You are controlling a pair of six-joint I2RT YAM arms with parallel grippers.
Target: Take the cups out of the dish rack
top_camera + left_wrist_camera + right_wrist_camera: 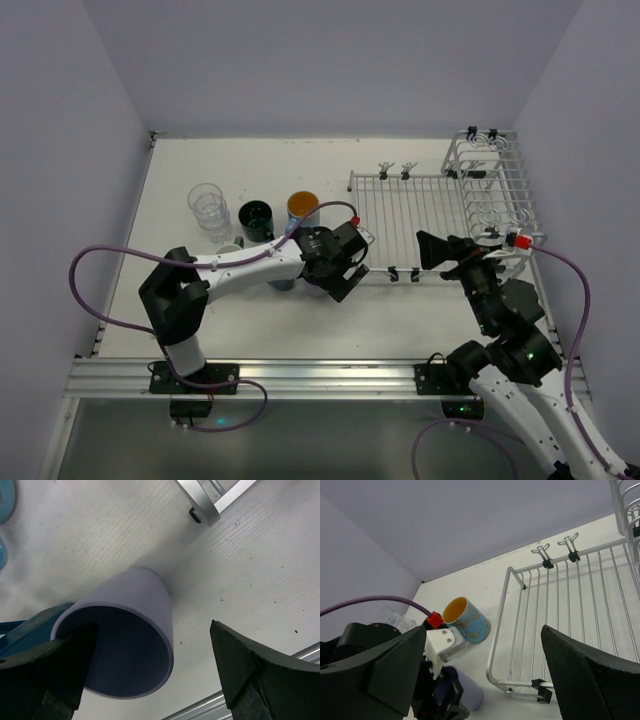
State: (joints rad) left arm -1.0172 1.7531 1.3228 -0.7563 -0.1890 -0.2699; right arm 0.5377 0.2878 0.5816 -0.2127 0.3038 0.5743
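Observation:
A lavender tumbler (135,605) stands on the white table between the wide-apart fingers of my left gripper (154,630), close to the left finger (50,675) and apart from the right one. It also shows in the right wrist view (472,692). A dark blue mug (30,627) stands beside it. A clear ribbed glass (208,208), a dark teal mug (257,218) and a light blue mug with orange inside (303,207) stand left of the dish rack (440,225). My left gripper (337,280) is at the rack's front left corner. My right gripper (440,250) is open and empty over the rack's front edge.
The rack's taller wire basket (490,180) is at the far right by the wall. Black clips (392,274) sit on the rack's front edge. The left arm's purple cable (100,255) loops over the table's left side. An aluminium rail (300,375) runs along the near edge.

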